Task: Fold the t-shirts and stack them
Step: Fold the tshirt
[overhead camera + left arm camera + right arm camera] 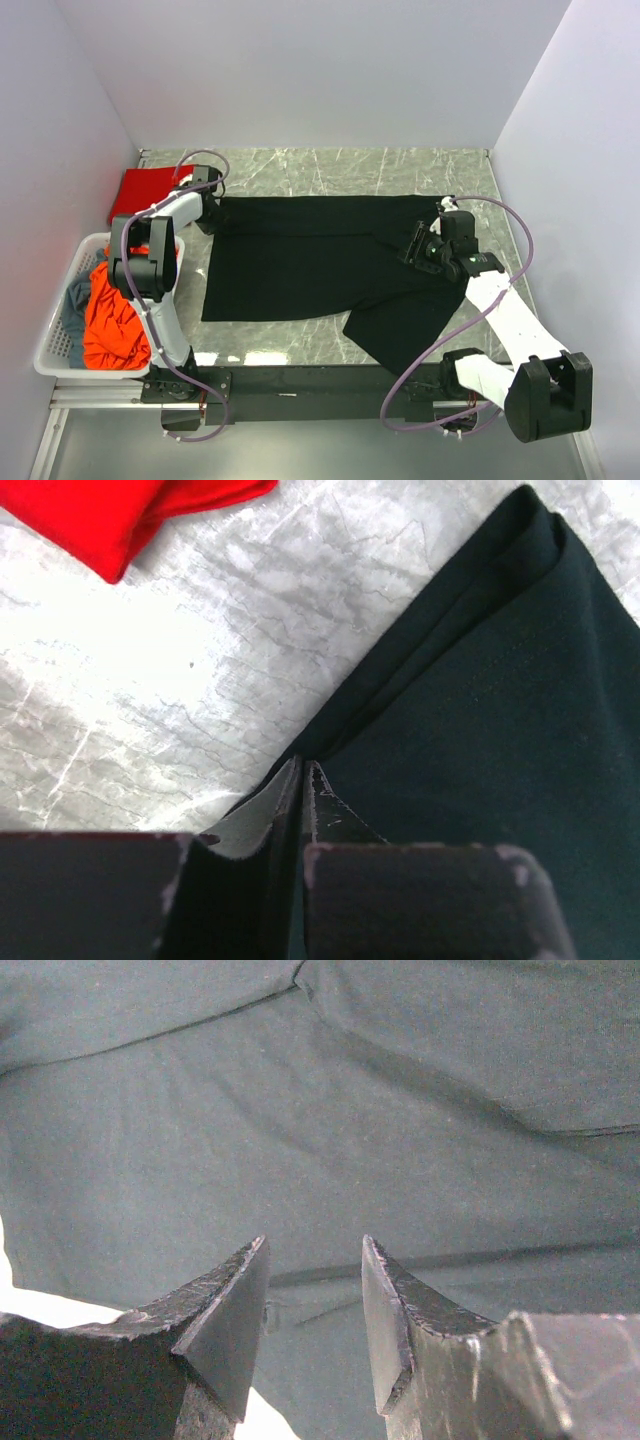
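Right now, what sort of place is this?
Likely a robot test cell, not a laundry room: plain white walls box in a marble-patterned table, two robot arms are bolted at its near edge, and a black t-shirt lies spread on it.

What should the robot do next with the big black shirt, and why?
Probably the right gripper should dip down and pinch the black t-shirt. Its jaws stand open over the cloth, holding nothing, while the left gripper looks shut on the shirt's edge at the other side. With both sides held, the arms could likely start a fold.
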### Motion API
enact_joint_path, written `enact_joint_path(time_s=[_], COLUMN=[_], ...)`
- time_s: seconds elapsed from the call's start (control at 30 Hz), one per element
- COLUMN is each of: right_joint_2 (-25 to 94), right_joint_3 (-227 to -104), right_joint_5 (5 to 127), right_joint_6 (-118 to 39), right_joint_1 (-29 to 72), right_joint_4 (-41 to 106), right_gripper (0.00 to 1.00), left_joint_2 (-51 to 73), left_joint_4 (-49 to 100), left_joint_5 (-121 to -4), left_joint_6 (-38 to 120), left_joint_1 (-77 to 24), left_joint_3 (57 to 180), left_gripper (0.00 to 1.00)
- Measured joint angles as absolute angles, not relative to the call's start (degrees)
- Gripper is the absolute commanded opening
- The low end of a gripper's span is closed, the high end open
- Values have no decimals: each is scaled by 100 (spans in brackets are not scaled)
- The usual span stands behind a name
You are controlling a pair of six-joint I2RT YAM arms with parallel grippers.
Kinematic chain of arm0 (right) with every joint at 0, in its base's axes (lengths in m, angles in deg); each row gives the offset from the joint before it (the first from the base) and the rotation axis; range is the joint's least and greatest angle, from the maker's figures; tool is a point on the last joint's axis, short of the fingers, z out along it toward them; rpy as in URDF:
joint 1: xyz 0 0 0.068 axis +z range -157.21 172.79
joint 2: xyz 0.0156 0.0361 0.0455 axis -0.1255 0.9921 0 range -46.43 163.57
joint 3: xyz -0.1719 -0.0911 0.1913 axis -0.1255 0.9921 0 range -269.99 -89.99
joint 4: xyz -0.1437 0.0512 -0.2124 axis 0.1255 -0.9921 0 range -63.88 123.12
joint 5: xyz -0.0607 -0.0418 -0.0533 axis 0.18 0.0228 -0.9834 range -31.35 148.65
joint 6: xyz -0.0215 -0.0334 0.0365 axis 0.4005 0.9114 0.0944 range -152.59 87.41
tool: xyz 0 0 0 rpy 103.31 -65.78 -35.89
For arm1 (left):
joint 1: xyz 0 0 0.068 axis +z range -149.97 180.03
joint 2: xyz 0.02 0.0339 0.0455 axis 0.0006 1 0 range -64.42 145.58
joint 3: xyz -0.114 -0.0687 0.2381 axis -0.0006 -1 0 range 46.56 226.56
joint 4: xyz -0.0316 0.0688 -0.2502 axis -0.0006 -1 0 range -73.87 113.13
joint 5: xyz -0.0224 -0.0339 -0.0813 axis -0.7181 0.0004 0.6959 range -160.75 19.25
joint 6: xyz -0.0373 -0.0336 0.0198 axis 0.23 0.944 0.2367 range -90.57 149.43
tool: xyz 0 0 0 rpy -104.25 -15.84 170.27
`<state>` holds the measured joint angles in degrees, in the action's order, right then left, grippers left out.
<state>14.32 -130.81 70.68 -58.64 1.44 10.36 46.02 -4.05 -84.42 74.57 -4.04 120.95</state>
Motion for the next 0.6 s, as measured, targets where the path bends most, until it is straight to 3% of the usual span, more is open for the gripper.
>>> enact_joint_path(time_s=[0.13,0.6], right_joint_2=[1400,1378], right_joint_3=[-13081,-13003], right_joint_5=[7066,7046], right_joint_6=[-5861,-5846], right_joint_1=[144,144], right_joint_4=[1036,1056], right_gripper=[49,49], left_joint_2=[4584,4114], left_joint_4=[-414,-416], left_joint_5=[-8547,-8648], left_joint_6=[7490,7892], left_joint_1=[-402,-374], left_joint_3=[12086,11553], left_gripper=[4,7])
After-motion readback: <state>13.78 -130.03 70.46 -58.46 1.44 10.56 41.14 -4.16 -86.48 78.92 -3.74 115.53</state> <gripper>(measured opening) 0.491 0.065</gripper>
